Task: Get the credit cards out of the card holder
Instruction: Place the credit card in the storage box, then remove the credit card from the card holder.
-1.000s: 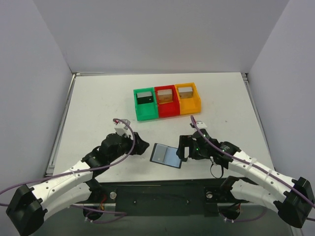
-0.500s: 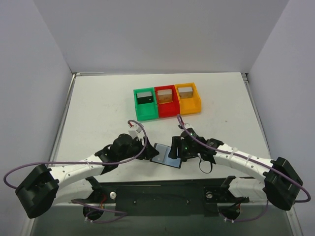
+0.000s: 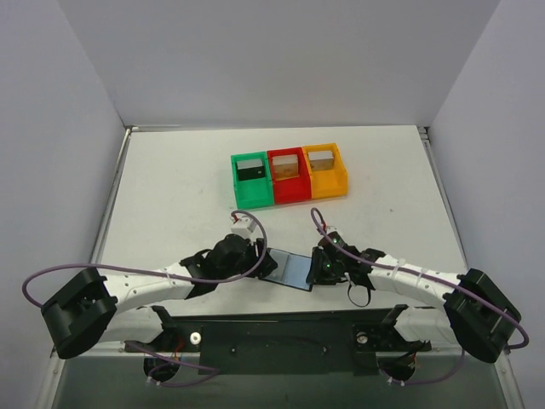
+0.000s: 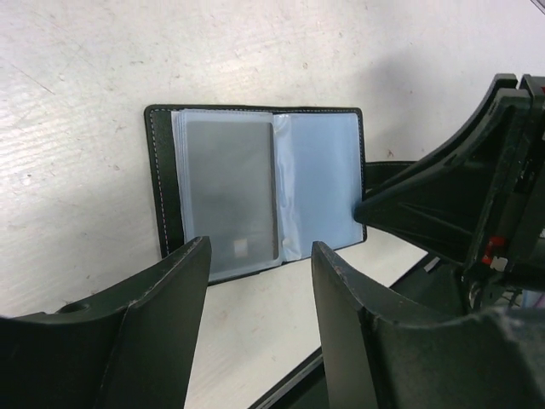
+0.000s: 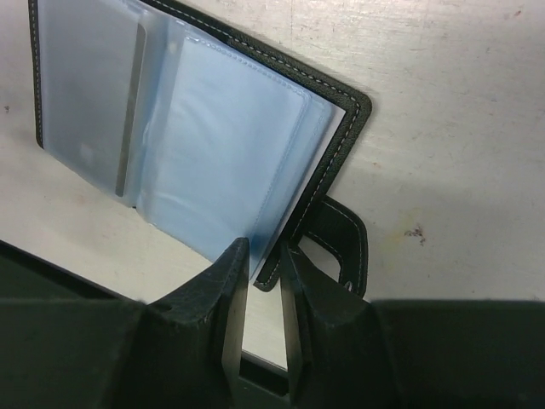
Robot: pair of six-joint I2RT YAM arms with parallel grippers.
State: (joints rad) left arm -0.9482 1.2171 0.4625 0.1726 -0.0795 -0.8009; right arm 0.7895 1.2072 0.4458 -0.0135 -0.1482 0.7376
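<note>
The card holder (image 3: 288, 267) lay open on the desk (image 3: 170, 179), close to the near edge and between the two arms. The left gripper (image 4: 260, 245) sat just left of it, fingers apart and holding nothing. The right gripper (image 5: 264, 251) was pinched narrowly on the card holder's right edge.
</note>
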